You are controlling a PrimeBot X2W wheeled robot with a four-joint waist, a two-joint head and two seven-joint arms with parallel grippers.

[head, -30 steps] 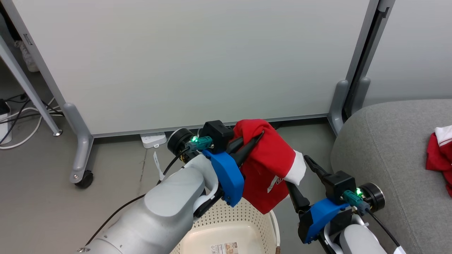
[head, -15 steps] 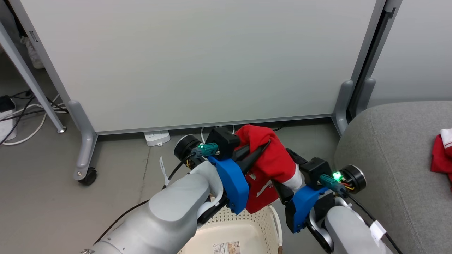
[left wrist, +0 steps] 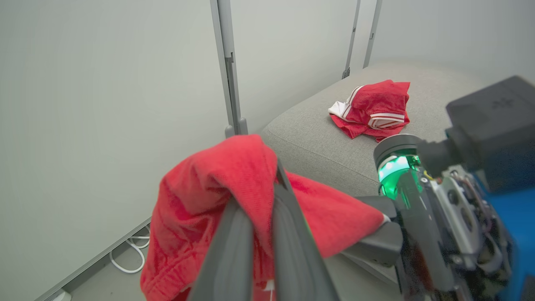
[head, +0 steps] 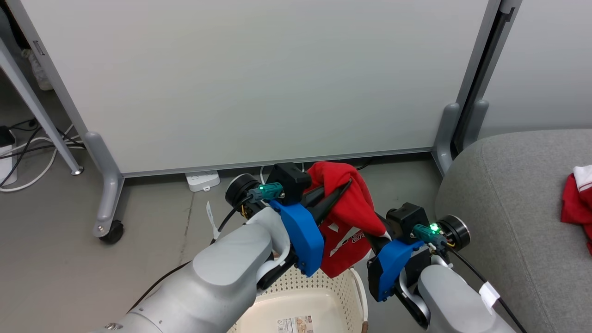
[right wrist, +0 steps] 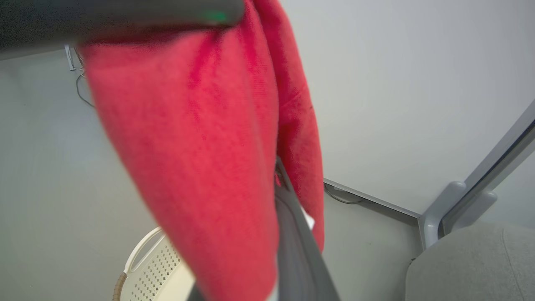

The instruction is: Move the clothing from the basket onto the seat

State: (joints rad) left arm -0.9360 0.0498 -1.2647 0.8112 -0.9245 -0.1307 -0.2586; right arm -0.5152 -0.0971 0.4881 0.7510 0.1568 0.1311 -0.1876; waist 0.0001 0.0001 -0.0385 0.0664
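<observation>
The left gripper [head: 346, 185] is clamped tight on the top fold of one red garment [head: 351, 208], which hangs in the air above the basket [head: 333, 289], and the right gripper [right wrist: 281, 179] is closed on its lower side. The other red garment [head: 576, 199] lies crumpled on the grey seat [head: 508, 194], well apart from the basket

Even soft light; blurred wrist-view foreground
</observation>
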